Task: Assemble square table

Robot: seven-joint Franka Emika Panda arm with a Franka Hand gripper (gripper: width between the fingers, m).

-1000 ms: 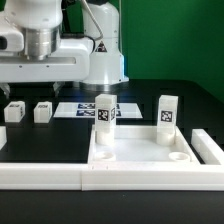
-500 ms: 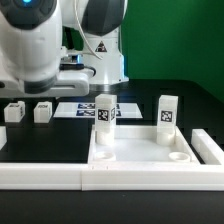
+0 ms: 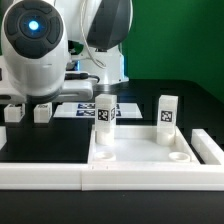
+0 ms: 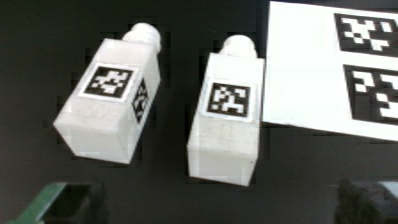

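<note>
Your square slab (image 3: 140,148) lies on the black surface (image 3: 50,150), at the near side and toward the exterior view's right. There is one slab and four legs. The first standing leg (image 3: 105,116) is upright at the far corner on the exterior view's left, and the second standing leg (image 3: 167,113) is upright at the far corner on its right. The two near corners each show an open round socket (image 3: 100,155).

Only the wrist view shows you the other two legs closely. The first loose leg (image 4: 111,95) and the second loose leg (image 4: 231,100) lie side by side with their tags facing the camera and a narrow dark strip between them. The second sits just beside the edge of the marker board (image 4: 338,60). I cannot tell whether it touches.

The wrist view also shows your gripper (image 4: 217,202) with its fingertips wide apart and nothing between them. In the exterior view the arm (image 3: 40,55) hides it.

Only the exterior view shows the rail (image 3: 45,176) along the near edge, rising beside the slab on that view's right. Between the loose legs and the rail you have a broad bare stretch of surface.
</note>
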